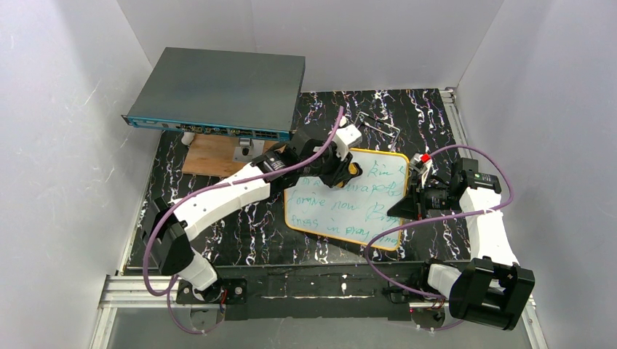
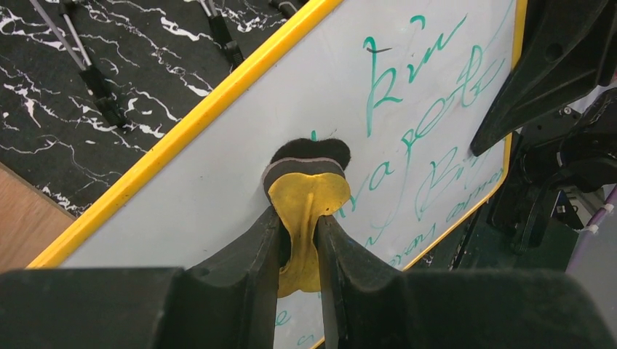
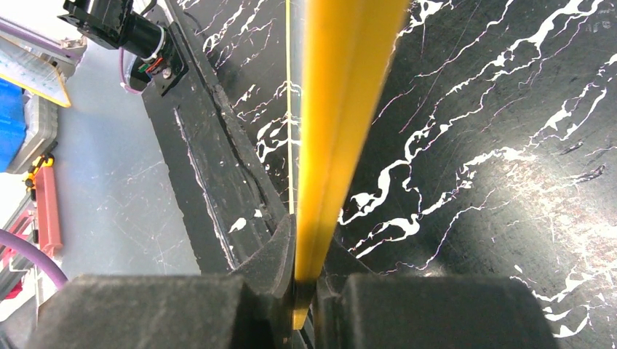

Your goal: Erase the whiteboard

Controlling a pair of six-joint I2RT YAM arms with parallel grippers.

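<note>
Pretty sure this is a robotics lab. Plain white walls (image 1: 65,109) box in a black marbled table (image 1: 218,243), two white robot arms (image 1: 218,198) are mounted at the front by an aluminium rail (image 1: 138,291), and a grey network box (image 1: 218,87) sits at the back.

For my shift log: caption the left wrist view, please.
Left gripper pinches a yellow eraser, felt pad against the whiteboard, beside green handwriting.
</note>
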